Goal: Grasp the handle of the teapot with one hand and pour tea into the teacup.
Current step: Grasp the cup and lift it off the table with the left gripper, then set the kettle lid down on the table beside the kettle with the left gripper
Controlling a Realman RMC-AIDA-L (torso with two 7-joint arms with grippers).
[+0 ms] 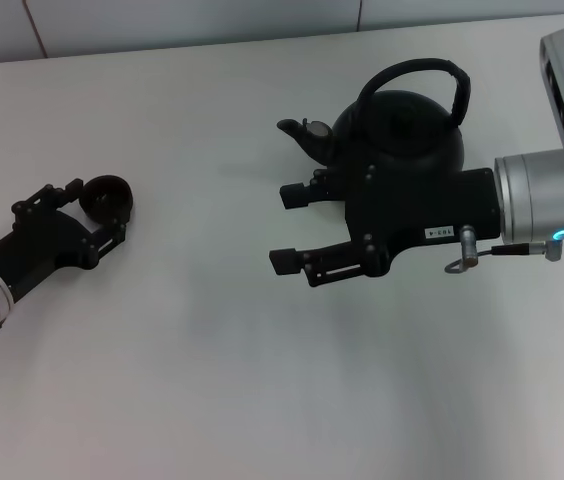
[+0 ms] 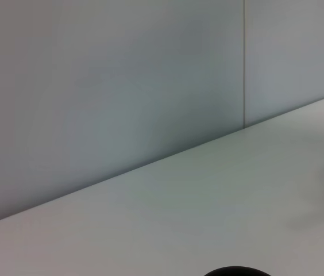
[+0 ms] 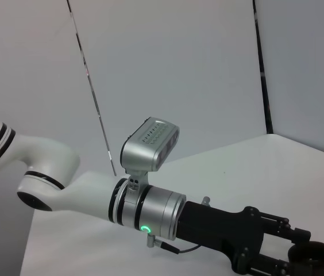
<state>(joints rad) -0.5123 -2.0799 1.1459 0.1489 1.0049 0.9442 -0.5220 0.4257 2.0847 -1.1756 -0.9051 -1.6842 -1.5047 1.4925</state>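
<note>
**Cup held at the left, pot waiting behind the right gripper**

We are seeing our left gripper (image 1: pixel 102 214) clasping the tiny round black handleless teacup (image 1: pixel 108 197) between its fingers on the white table (image 1: pixel 212 380). The large round matte-black teapot (image 1: pixel 399 133) is standing well apart, its spout pointing toward the cup. Our right gripper (image 1: pixel 288 228) is hovering just in front of the pot with fingers spread, partly covering its body; the thick black arched handle (image 1: pixel 412 72) is rising free above.
</note>
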